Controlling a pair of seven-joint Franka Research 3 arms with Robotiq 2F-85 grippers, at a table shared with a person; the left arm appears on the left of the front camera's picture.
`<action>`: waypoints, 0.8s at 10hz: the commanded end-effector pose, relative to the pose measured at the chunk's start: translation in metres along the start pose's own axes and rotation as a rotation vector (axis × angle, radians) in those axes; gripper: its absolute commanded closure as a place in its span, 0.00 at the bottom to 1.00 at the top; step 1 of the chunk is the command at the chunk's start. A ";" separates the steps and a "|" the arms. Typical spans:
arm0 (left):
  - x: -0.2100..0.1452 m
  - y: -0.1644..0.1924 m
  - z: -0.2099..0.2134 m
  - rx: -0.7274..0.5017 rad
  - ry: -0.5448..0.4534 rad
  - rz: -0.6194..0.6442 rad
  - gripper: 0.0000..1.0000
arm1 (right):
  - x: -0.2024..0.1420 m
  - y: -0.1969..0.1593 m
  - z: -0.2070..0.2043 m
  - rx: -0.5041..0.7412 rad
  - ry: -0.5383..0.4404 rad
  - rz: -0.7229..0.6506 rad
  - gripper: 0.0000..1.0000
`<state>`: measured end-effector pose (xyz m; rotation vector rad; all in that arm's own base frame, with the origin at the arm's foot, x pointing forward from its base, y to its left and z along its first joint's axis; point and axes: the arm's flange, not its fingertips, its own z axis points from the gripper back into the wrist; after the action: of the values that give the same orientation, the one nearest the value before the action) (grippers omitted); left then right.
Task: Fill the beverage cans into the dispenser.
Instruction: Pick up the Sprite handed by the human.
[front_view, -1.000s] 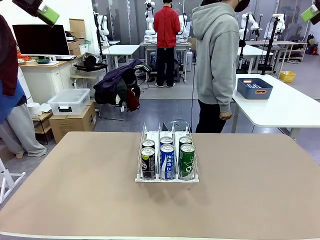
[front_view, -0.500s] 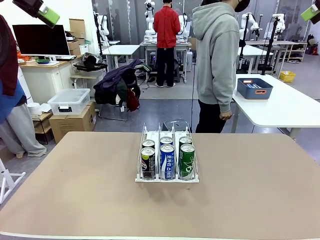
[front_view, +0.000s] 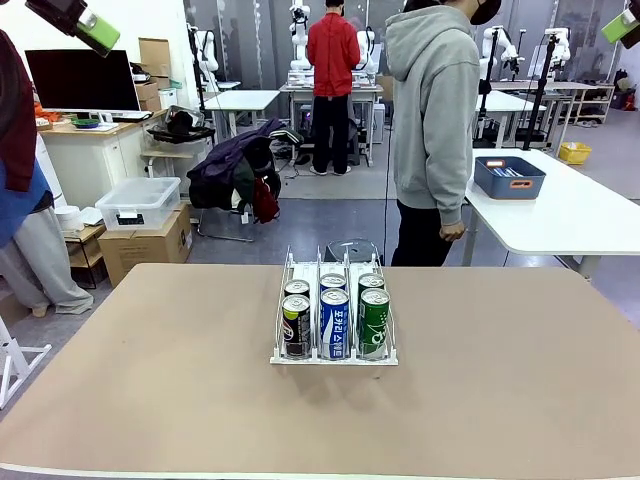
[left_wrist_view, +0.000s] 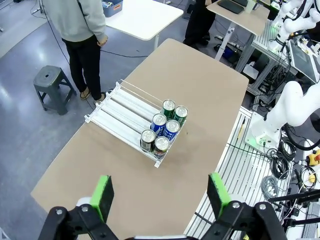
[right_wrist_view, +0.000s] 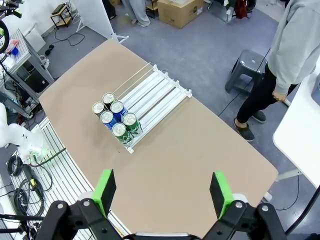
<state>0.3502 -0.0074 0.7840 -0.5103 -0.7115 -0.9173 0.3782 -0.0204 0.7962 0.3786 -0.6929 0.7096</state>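
Above the table (front_view: 150, 380), left tool (left_wrist_view: 160, 195) and right tool (right_wrist_view: 163, 191) hang spread wide, empty. A careless descent could topple the beverage cans (front_view: 334, 322) in the dispenser (left_wrist_view: 120, 106).

White lettering runs down the side of the front blue can (front_view: 334, 325), which stands at the near end of the middle lane of the dispenser (front_view: 334, 359). It looks like Korean script but is too small to read letter for letter. The black can (front_view: 296, 328) at the near end of the left lane carries a round emblem with pale marks, and the green can (front_view: 374, 325) at the near end of the right lane bears a pale mark; neither can be read as words.
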 end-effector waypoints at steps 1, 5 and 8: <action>-0.001 -0.001 0.001 0.002 0.008 -0.005 0.00 | -0.001 0.000 0.000 0.001 -0.009 -0.008 0.00; -0.001 -0.001 0.001 0.002 0.008 -0.005 0.00 | -0.001 0.000 0.000 0.001 -0.009 -0.008 0.00; -0.001 -0.001 0.001 0.002 0.008 -0.005 0.00 | -0.001 0.000 0.000 0.001 -0.009 -0.008 0.00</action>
<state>0.3501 -0.0075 0.7840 -0.5099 -0.7115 -0.9172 0.3782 -0.0204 0.7962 0.3786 -0.6929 0.7096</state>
